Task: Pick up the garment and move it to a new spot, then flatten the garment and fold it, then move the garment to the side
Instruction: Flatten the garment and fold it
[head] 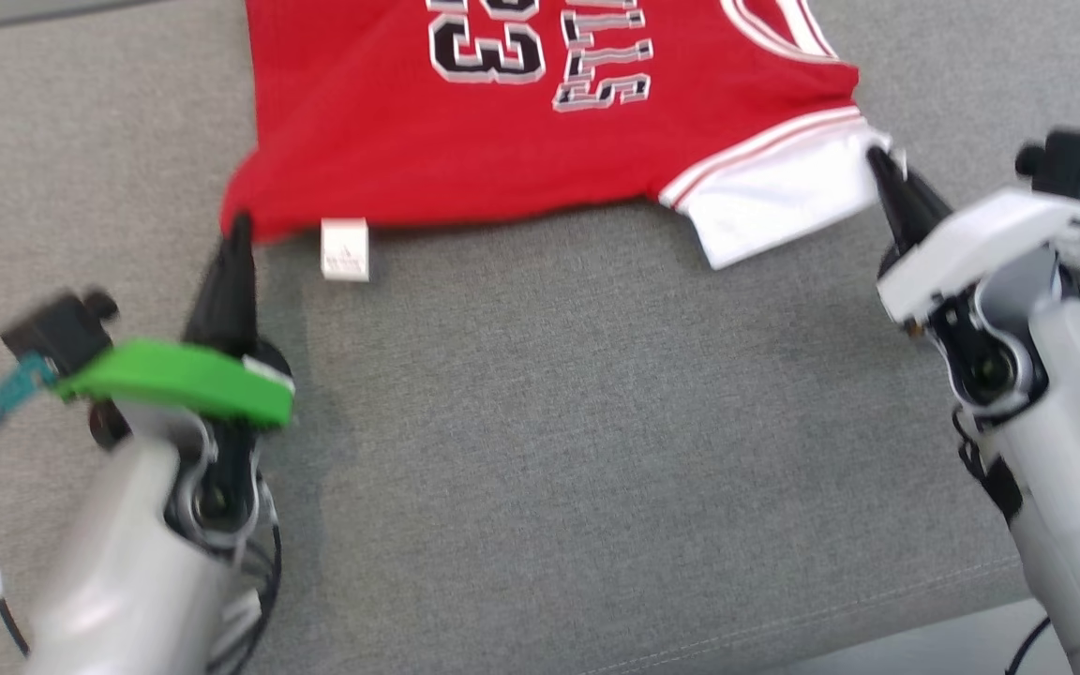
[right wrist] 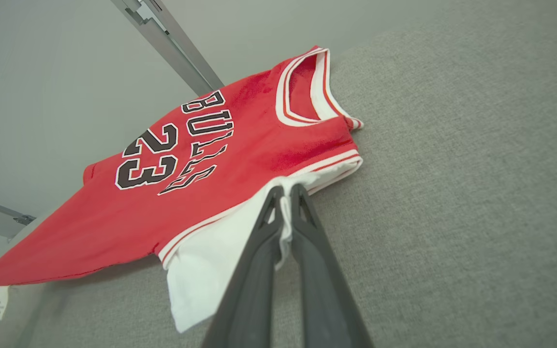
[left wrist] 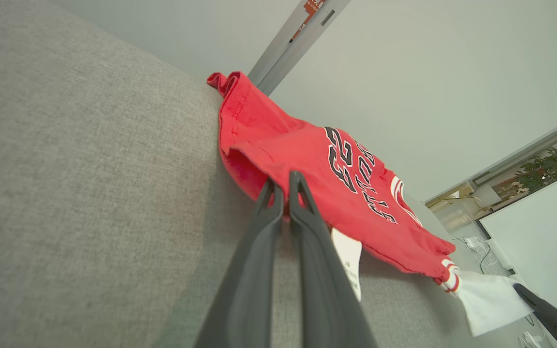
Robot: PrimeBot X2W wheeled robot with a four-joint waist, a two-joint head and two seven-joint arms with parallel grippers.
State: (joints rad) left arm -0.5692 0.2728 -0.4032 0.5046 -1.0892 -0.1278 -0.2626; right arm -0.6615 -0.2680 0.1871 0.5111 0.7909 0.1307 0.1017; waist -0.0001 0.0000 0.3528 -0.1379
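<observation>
The left gripper (head: 238, 223) is pinching the red jersey's (head: 465, 150) bottom corner and the right gripper (head: 880, 161) is clamping its white sleeve (head: 774, 192), likely stretching the near edge flat. The jersey is lying toward the grey cushion's (head: 549, 422) far edge.

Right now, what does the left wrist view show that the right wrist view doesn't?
Left wrist view: the left fingers shut on the red hem of the jersey, plus a plant. Right wrist view: the sleeve pinched between the right fingers, plus the whole open collar. Both: the jersey's 23, tag, white sleeve and grey sofa.
</observation>
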